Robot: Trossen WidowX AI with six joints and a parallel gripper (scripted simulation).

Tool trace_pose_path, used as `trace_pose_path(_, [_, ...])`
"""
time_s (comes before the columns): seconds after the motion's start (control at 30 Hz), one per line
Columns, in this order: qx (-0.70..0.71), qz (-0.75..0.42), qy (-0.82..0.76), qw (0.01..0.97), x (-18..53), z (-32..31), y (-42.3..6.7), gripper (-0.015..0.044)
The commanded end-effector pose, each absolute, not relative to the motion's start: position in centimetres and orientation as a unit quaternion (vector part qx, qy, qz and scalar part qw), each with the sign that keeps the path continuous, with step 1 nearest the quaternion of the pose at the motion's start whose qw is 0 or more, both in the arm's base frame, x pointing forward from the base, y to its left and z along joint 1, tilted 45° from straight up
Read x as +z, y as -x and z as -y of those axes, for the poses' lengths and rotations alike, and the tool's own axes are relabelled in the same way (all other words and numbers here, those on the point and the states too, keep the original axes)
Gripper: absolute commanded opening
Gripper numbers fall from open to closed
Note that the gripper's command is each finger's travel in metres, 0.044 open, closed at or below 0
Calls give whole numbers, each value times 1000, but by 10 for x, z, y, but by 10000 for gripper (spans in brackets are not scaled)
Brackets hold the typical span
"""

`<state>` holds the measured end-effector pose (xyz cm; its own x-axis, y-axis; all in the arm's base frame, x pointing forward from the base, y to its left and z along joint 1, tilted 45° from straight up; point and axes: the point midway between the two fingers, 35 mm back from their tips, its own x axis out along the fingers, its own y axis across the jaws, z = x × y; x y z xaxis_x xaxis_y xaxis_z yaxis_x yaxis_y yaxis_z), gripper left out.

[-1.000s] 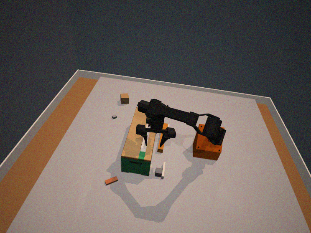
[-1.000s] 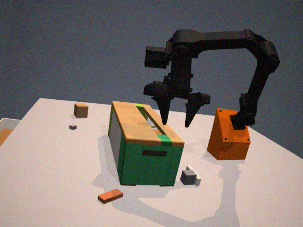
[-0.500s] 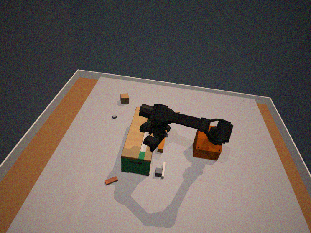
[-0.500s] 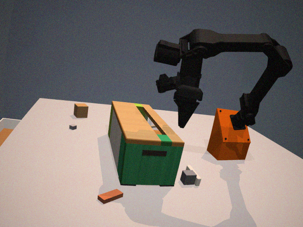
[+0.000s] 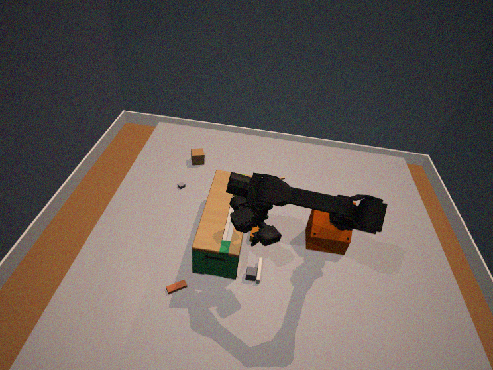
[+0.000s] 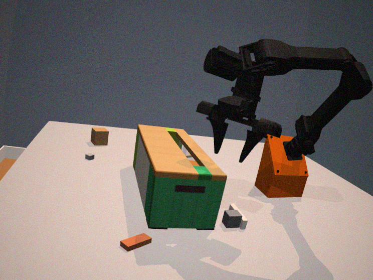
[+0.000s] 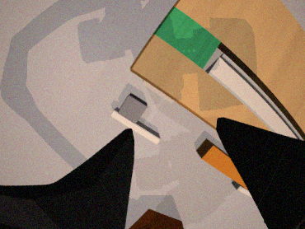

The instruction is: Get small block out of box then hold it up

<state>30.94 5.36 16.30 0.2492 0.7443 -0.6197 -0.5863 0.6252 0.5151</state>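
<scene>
The small grey block lies on the table just outside the green end of the box. It touches a white bar. The box has a tan lid with a long slot; a white shelf shows through the slot. My gripper is open and empty. It hangs in the air beside the box, above and behind the block.
An orange flat piece lies beside the box under my gripper. The arm's orange base stands to the right. A red-orange brick, a brown cube and a tiny grey piece lie around the box.
</scene>
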Motion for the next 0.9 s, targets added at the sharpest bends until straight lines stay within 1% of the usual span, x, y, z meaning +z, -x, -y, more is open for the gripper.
trace_pose_path(0.0, [541, -190, 350, 741, 175, -66, -296, 285])
trace_pose_path(0.3, [544, -29, 574, 611, 183, -69, -291, 285])
trace_pose_path(0.5, [519, 72, 697, 490, 188, -72, -287, 285])
trace_pose_path(0.7, [482, 159, 785, 356, 192, -73, -285, 285])
trace_pose_path(0.87, [479, 163, 789, 349, 192, -73, -285, 285])
